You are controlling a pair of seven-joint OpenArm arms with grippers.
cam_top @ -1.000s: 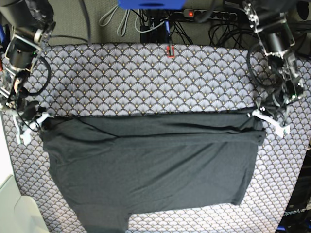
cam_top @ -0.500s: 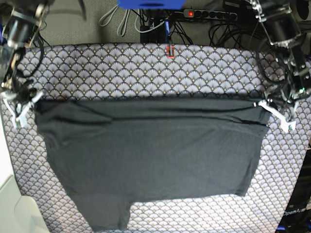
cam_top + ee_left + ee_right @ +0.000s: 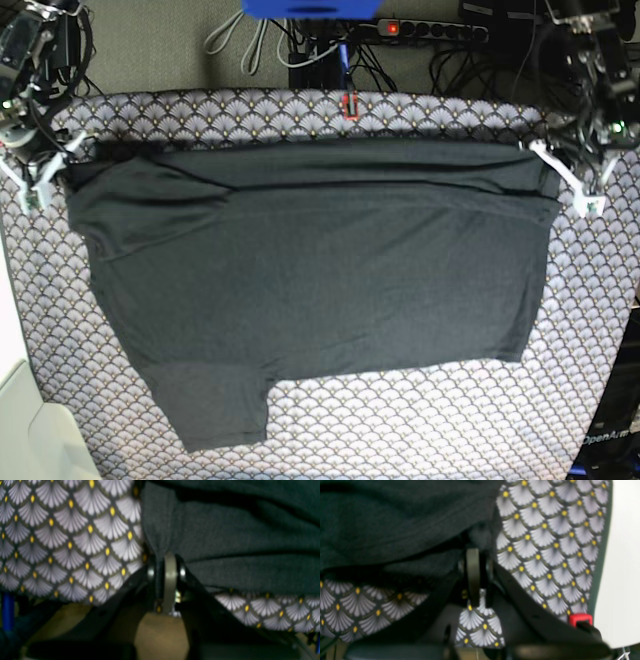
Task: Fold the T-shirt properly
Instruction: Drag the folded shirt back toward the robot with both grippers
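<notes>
The dark charcoal T-shirt (image 3: 320, 280) lies spread across the patterned table, one sleeve (image 3: 220, 410) pointing to the near edge. Its far edge is stretched taut between my two grippers. In the base view my left gripper (image 3: 548, 165) is at the right and pinches the shirt's far right corner. My right gripper (image 3: 55, 170) is at the left and pinches the far left corner. In the left wrist view the left gripper (image 3: 166, 563) is shut on the T-shirt (image 3: 225, 542). The right wrist view shows the right gripper (image 3: 476, 551) shut on the T-shirt (image 3: 395, 517).
The table wears a fan-patterned cloth (image 3: 400, 430). A small red object (image 3: 350, 105) sits at the far edge. Cables and a power strip (image 3: 430, 30) lie on the floor beyond. A white surface (image 3: 25, 430) borders the table's near left corner.
Both grippers have moved toward the far side of the table, dragging the shirt's held edge with them. The shirt now lies flatter and covers more of the table.
</notes>
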